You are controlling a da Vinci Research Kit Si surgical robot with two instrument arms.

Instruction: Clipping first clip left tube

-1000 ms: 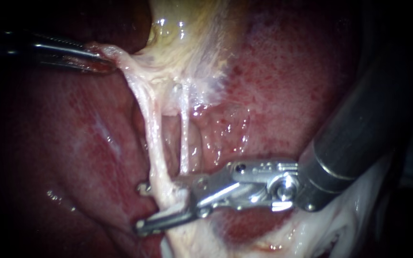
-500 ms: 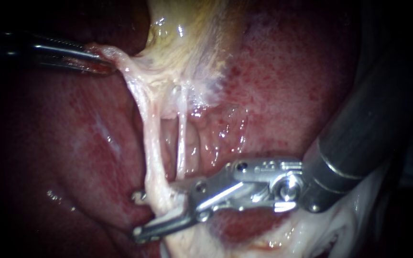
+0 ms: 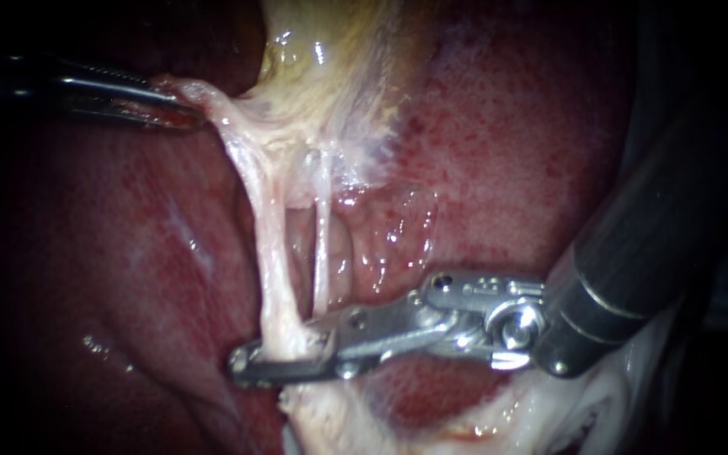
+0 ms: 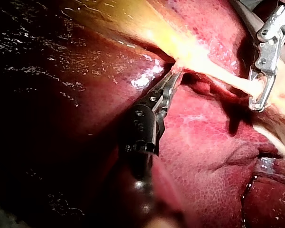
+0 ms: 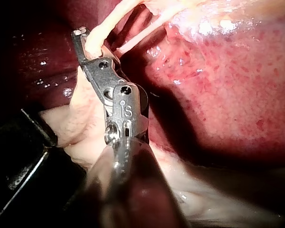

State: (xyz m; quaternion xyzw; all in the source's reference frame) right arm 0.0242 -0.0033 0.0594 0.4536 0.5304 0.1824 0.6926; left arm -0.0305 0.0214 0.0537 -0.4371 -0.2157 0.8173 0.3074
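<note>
Looks thin, soft, slick: left tube [image 3: 270, 253], best held low; right instrument [image 3: 284, 358] pincer closed onto it there; left instrument [image 3: 166, 105] pincer clamps gallbladder [image 3: 322, 76] edge

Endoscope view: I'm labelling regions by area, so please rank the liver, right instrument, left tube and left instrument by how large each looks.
1. liver, filling most of the view.
2. right instrument, its shaft enlarged by nearness to the camera.
3. left tube and left instrument, gripping the gallbladder: about alike, unranked.

Left tube [image 3: 273, 270] hides right instrument's [image 3: 246, 364] upper jaw; left instrument's [image 3: 187, 114] shaft lost in dark
</note>
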